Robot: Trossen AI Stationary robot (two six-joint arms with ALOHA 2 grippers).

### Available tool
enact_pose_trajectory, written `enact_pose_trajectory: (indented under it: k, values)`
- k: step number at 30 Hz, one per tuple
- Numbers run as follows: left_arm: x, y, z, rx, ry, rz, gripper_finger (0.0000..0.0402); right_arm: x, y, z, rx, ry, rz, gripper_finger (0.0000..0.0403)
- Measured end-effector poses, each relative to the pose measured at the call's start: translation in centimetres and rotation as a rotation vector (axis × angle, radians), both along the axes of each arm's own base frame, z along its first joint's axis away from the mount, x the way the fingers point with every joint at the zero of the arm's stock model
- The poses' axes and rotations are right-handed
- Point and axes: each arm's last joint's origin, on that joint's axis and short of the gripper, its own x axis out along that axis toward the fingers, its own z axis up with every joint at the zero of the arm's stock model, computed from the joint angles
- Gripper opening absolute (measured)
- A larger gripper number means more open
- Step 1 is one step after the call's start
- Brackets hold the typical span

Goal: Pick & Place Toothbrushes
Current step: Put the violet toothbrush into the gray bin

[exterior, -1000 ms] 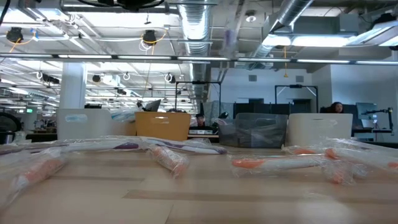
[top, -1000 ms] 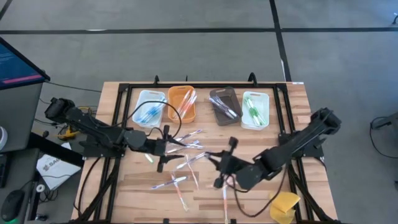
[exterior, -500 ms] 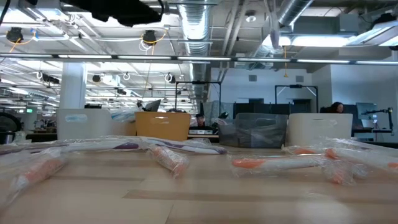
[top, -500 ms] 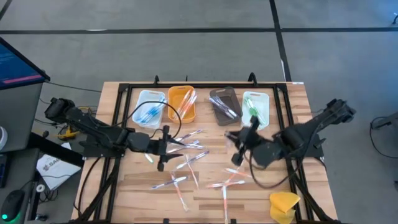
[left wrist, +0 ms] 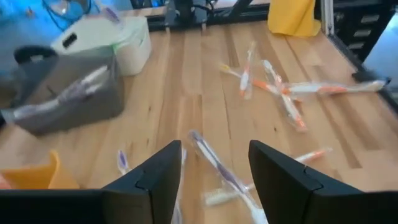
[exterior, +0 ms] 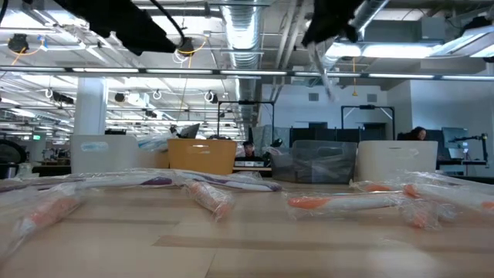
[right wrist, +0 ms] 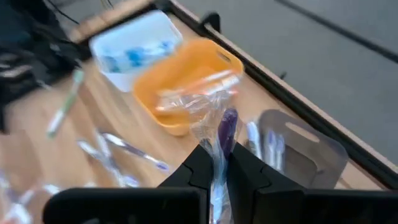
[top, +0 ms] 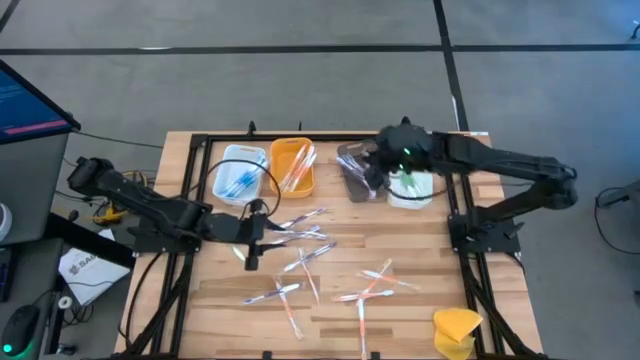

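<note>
Overhead, the right claw [top: 375,172] hangs above the brown tray [top: 360,170] near the counter's [top: 420,290] far edge, its fingers [right wrist: 245,168] pinched on a wrapped purple toothbrush [right wrist: 225,134] that stands up between them. The left claw [top: 252,240] hangs well above the counter's middle, left of a loose toothbrush cluster [top: 300,228], its fingers [left wrist: 152,180] spread apart with nothing between them. More toothbrushes [top: 365,292] lie scattered toward the near edge. At the far edge, the white tray [top: 238,172] holds blue ones, the orange tray [top: 292,165] orange ones. A yellow sponge [top: 458,330] rests at the near right corner.
</note>
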Motion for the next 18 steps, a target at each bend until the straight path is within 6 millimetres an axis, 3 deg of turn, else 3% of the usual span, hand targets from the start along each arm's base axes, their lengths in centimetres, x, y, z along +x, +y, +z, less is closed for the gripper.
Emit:
enact_pose_trajectory:
  k: [10, 18]
  values:
    - [-1.4, 0.4, -0.2, -0.132, 0.091, 0.05, 0.0175, 4.6, -8.8, -2.7, 0.055, 0.237, -0.017, 0.0019]
    - [-2.0, 0.4, -0.5, -0.178, 0.156, 0.004, 0.0171, 7.6, -11.7, -5.4, 0.187, 0.547, -0.014, 0.0019]
